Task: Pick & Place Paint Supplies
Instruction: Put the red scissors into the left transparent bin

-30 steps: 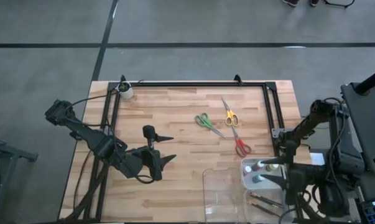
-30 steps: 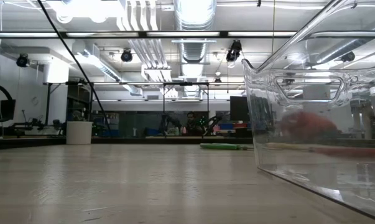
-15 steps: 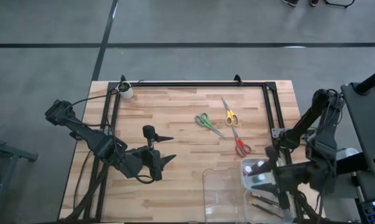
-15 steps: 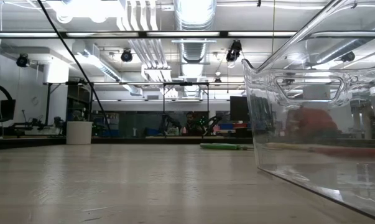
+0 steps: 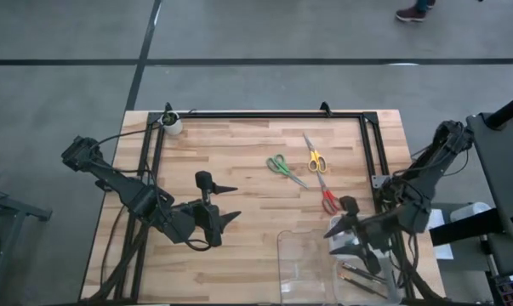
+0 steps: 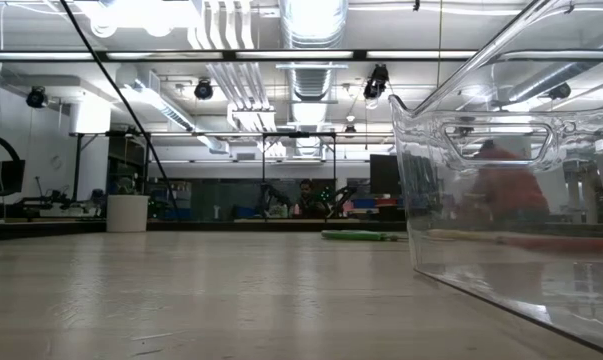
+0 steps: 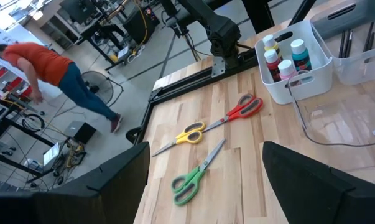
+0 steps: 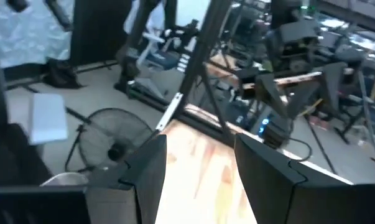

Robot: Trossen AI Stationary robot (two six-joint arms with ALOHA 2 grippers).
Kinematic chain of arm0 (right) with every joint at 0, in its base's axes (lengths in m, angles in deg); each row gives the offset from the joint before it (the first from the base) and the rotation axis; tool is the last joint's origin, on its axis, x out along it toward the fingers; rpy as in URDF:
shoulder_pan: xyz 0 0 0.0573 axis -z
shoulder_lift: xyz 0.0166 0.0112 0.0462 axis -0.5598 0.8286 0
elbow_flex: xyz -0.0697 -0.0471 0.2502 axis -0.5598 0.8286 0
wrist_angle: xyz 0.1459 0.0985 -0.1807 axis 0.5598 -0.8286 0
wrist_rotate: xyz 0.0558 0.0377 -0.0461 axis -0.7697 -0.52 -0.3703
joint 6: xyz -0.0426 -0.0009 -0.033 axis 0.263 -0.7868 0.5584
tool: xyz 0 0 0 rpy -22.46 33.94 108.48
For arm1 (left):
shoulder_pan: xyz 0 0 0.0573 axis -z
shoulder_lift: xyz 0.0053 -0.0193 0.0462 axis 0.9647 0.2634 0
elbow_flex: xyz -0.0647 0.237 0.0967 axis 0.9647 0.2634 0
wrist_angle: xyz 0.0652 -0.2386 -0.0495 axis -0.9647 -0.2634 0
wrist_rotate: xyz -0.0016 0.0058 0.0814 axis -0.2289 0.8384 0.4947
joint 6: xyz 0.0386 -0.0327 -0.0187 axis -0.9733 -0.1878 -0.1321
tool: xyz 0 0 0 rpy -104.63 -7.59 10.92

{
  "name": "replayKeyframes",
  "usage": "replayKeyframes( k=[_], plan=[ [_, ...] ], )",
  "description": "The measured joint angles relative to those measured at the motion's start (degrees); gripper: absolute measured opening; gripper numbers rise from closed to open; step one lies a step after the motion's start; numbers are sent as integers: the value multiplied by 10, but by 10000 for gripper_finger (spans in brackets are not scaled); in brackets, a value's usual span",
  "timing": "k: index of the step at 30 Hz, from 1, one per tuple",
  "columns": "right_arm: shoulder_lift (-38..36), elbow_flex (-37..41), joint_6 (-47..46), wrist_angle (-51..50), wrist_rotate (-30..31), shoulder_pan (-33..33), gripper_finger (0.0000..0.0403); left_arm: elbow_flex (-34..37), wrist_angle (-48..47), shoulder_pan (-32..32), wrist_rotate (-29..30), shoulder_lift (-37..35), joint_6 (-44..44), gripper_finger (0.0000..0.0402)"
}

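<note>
Three scissors (image 5: 310,174) lie flat toward the desk's far right corner, the red pair touching the yellow. They look stiff and light; a pinch across the blades near the pivot would probably serve best. Right gripper (image 5: 339,240) hovers over the tray (image 5: 300,255), part open, empty. Left gripper (image 5: 230,204) waits mid-desk, wide open, empty.

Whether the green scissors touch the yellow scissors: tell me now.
Apart. The high view shows bare table between the green scissors and the yellow scissors; the left wrist view shows the same gap.
</note>
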Motion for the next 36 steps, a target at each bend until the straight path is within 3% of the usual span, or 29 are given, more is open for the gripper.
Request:
replayKeyframes(
  k=[13,21,28,31,36],
  plan=[
    [-65,94,37,65,-3,41,186,0,0,0,0,0,0,314],
    [-158,170,25,83,-128,134,186,0,0,0,0,0,1,314],
    [-211,196,-10,94,-134,205,186,0,0,0,0,0,2,314],
    [-214,200,-21,93,-97,228,186,0,0,0,0,0,2,314],
    [-210,187,-124,63,81,270,186,0,0,0,0,0,2,314]
  ],
)
